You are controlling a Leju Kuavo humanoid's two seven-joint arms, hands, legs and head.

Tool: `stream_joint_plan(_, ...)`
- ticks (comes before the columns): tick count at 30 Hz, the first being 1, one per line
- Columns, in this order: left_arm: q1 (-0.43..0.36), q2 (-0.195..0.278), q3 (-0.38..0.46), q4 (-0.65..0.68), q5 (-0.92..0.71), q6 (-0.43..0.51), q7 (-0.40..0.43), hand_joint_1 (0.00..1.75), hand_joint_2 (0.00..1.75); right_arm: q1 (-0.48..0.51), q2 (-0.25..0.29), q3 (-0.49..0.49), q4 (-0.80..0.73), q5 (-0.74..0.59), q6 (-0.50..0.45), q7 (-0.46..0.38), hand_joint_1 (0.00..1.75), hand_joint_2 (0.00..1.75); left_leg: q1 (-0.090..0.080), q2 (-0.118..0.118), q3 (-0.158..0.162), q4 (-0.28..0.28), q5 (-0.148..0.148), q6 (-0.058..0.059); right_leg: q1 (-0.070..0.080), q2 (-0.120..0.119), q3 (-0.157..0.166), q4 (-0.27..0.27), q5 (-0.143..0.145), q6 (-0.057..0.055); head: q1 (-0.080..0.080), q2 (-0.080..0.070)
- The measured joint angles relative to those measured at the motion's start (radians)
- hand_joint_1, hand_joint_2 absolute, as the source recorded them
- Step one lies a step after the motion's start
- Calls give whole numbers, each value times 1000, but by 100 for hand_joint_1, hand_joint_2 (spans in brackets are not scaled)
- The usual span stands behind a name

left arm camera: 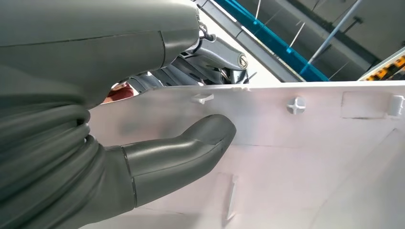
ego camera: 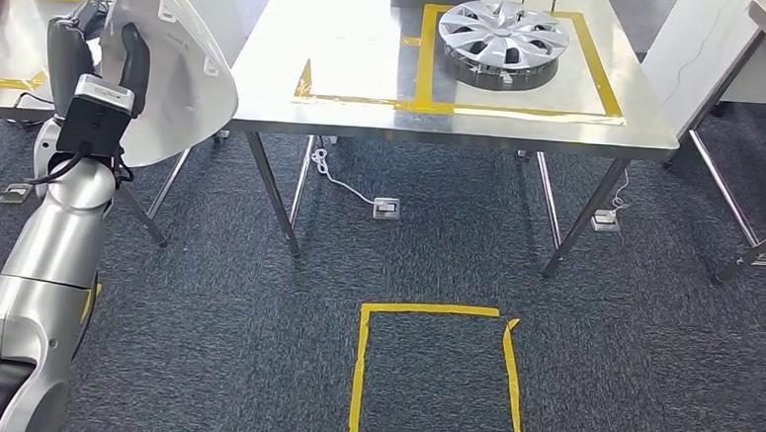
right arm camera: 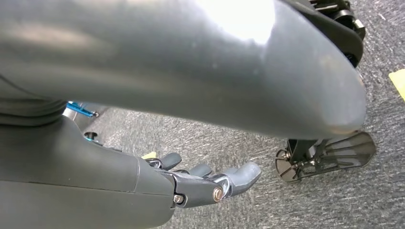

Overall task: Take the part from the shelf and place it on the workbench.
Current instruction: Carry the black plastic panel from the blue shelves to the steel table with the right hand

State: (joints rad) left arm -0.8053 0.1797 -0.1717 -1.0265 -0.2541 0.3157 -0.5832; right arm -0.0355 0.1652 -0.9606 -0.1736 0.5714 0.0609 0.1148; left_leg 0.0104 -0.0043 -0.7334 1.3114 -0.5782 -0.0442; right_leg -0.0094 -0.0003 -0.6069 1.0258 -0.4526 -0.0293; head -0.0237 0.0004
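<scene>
A: What's in front of you?

B: Dark blue-grey carpet with yellow tape marks, and a steel workbench (ego camera: 346, 95) straight ahead. A silver multi-spoke wheel cover (ego camera: 503, 42) sits in its right taped square; the left square looks bare.

A: And the part?

B: A white curved plastic panel (ego camera: 183, 77) with moulded clips on its inner face. My left hand (ego camera: 120, 64) grips it, raised at my left, short of the bench. In the left wrist view the thumb presses flat on the inner face while the fingers wrap the rim.

A: Right hand?

B: The right hand (right arm camera: 210, 179) hangs toward the floor, fingers loosely extended, holding nothing.

A: How would you finish?

B: I'd step closer, keep the panel's edge clear of the bench rim, lower it into the bare square, and only then let go.
</scene>
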Motion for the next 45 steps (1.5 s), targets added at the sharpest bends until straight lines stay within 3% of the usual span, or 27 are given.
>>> stream_joint_plan(1,0,0,-1,2,0,2,0,175,175,0,0,0,0,0,-1,0,0,0,1,1,12,-30,28,0,0,0,2,1,-2,2,0,0)
stream_joint_plan(3,-1,0,-2,6,0,6,0,175,175,0,0,0,0,0,-1,0,0,0,3,5,75,-164,97,2,0,1,7,4,-8,8,0,0)
stream_joint_plan(5,-2,0,-3,9,1,9,-1,175,175,0,0,0,0,0,-1,0,0,0,0,8,121,-259,124,12,3,2,8,8,-13,19,0,0)
stream_joint_plan(8,-1,0,-5,14,1,10,-1,175,175,0,0,-1,0,0,0,0,0,0,-3,4,127,-275,121,34,5,0,7,6,-14,36,2,0)
stream_joint_plan(10,-2,-1,-5,15,2,12,-2,175,175,-1,0,-1,0,0,0,-1,0,0,-1,3,131,-279,122,47,3,0,-4,37,-35,47,4,0)
stream_joint_plan(13,-1,-3,-7,15,1,15,-2,175,175,-2,0,-1,0,0,-1,-1,0,0,0,3,135,-280,118,59,1,0,-98,216,-114,58,8,0)
stream_joint_plan(14,1,-4,-7,15,1,17,-1,175,175,-1,0,-1,0,0,-1,-1,0,0,-2,2,135,-279,117,61,1,0,-131,270,-127,59,8,0)
stream_joint_plan(15,2,-5,-8,15,0,18,0,175,175,-1,0,-1,0,0,-2,0,0,0,-3,1,136,-279,116,62,2,0,-147,291,-122,57,9,0)
stream_joint_plan(16,3,-6,-8,15,-1,20,2,175,175,0,0,-1,0,0,-1,0,0,0,-4,-1,138,-279,114,62,2,0,-144,272,-98,54,9,0)
stream_joint_plan(19,3,-10,-10,10,-8,24,10,175,175,-2,-2,-1,0,2,1,0,0,0,-7,-6,149,-278,105,55,10,0,-56,74,3,35,10,0)
stream_joint_plan(21,3,-10,-11,4,-14,25,19,175,175,-3,-4,-1,0,4,2,0,0,0,-8,-6,151,-278,99,46,15,-1,-25,8,17,27,10,0)
stream_joint_plan(24,4,-10,-13,-7,-21,25,26,175,175,-4,-4,-1,0,5,3,1,0,0,-8,-6,156,-282,94,29,13,-2,-17,-3,15,16,9,0)
stream_joint_plan(26,4,-9,-14,-14,-22,25,27,175,175,-4,-4,-2,0,5,3,1,0,0,-8,-4,139,-236,67,17,7,-3,-5,-12,15,6,6,0)
stream_joint_plan(29,11,-9,-15,-15,-26,23,29,175,175,-5,-4,-2,0,6,4,0,0,0,-1,-2,40,-51,-9,0,5,-3,5,-14,6,-3,4,0)
stream_joint_plan(30,16,-9,-15,-15,-28,22,31,175,175,-4,-4,-2,0,6,4,0,0,0,1,-2,16,-14,-13,-3,4,-2,8,-13,3,-3,4,0)
stream_joint_plan(31,19,-9,-15,-15,-29,20,31,175,175,-4,-4,-3,0,7,4,0,0,0,3,-1,10,-15,4,-6,4,-2,12,-13,-1,-1,4,0)
stream_joint_plan(32,21,-9,-15,-15,-30,19,31,175,175,-3,-4,-3,0,8,5,0,0,0,6,-1,26,-58,39,-8,2,-2,18,-12,-5,2,4,0)
stream_joint_plan(34,21,-8,-15,-16,-31,19,31,175,175,-3,-4,-4,0,10,7,0,0,0,8,3,88,-196,113,-8,2,-1,29,-9,-16,12,3,0)
stream_joint_plan(36,22,-8,-15,-17,-31,19,32,175,175,-4,-4,-6,0,13,10,-1,0,0,5,6,127,-276,133,5,4,0,32,-6,-24,24,3,0)
stream_joint_plan(39,23,-5,-15,-18,-31,19,34,175,175,-5,-4,-9,0,15,12,-2,0,0,2,1,133,-285,123,32,4,-2,33,-4,-30,42,5,0)
stream_joint_plan(41,21,-3,-15,-20,-32,19,34,175,175,-6,-4,-9,0,16,12,-3,0,0,5,0,142,-290,120,46,2,-2,16,41,-54,53,6,0)
stream_joint_plan(44,21,-3,-15,-20,-32,18,34,175,175,-5,-4,-10,0,16,13,-4,0,0,4,0,151,-290,110,58,0,-1,-92,227,-120,60,9,0)
stream_joint_plan(45,23,-3,-15,-20,-32,18,34,175,175,-4,-4,-11,0,16,13,-4,0,0,3,-1,154,-289,106,59,0,-1,-125,271,-124,60,9,0)
